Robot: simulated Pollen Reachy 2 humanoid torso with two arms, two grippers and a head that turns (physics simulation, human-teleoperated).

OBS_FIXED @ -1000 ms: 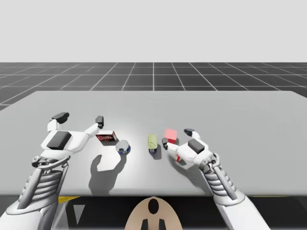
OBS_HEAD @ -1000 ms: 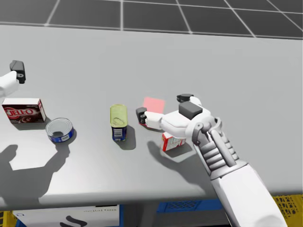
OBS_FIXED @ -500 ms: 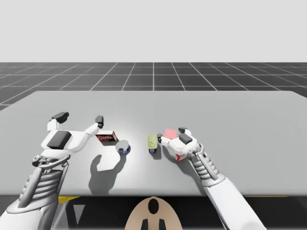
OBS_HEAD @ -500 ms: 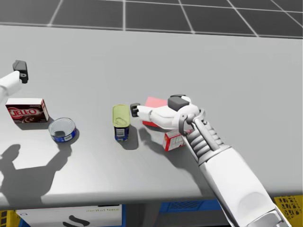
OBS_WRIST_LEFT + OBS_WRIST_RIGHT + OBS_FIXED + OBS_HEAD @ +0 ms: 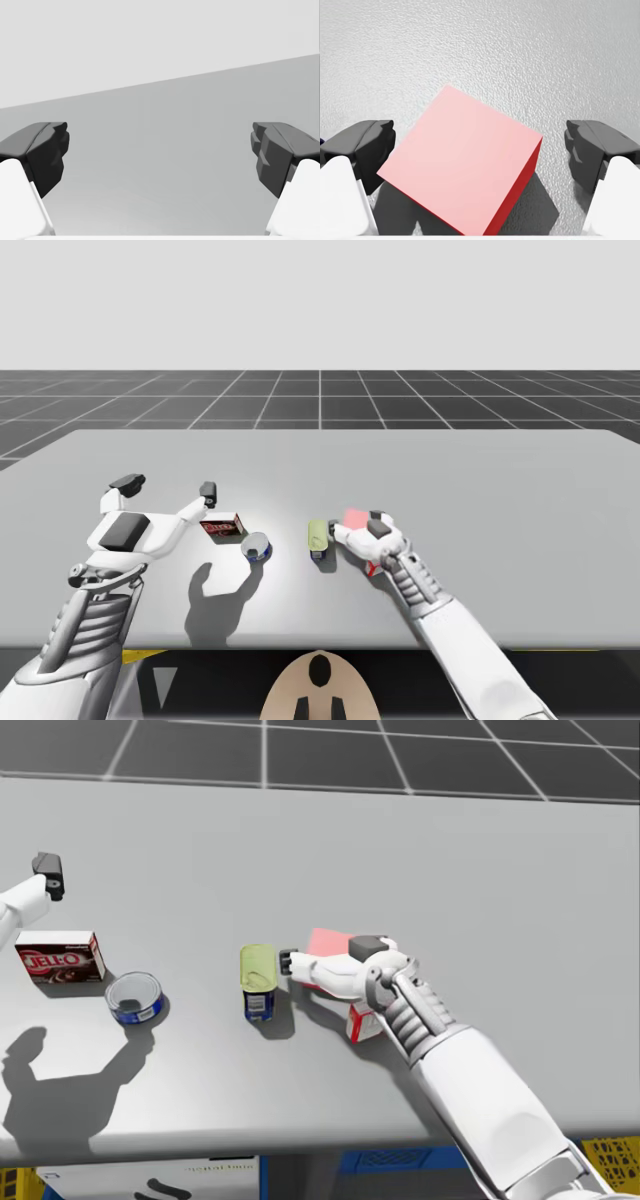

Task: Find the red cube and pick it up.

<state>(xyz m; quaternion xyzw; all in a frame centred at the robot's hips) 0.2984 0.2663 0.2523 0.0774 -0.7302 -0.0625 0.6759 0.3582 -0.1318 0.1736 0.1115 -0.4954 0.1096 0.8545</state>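
Note:
The red cube (image 5: 354, 517) (image 5: 322, 940) lies on the grey table (image 5: 500, 490), right of the middle. My right gripper (image 5: 355, 523) (image 5: 325, 952) hangs over it, open. In the right wrist view the red cube (image 5: 465, 170) sits between the fingers of my right gripper (image 5: 479, 155), turned corner-on; one corner is close to one finger, and a gap separates it from the other. My left gripper (image 5: 168, 486) (image 5: 160, 155) is open above the table's left part, with nothing between its fingers.
A yellow-green can (image 5: 318, 536) (image 5: 257, 980) stands just left of the cube. Further left are a blue can (image 5: 257, 546) (image 5: 135, 997) and a dark red box (image 5: 222, 528) (image 5: 55, 957). A small white-and-red box (image 5: 371, 566) (image 5: 362, 1022) lies under my right wrist.
My right gripper has swung left and forward from beside the cube to over it, with the fingers now astride it. My head has turned slightly. The left arm has not moved.

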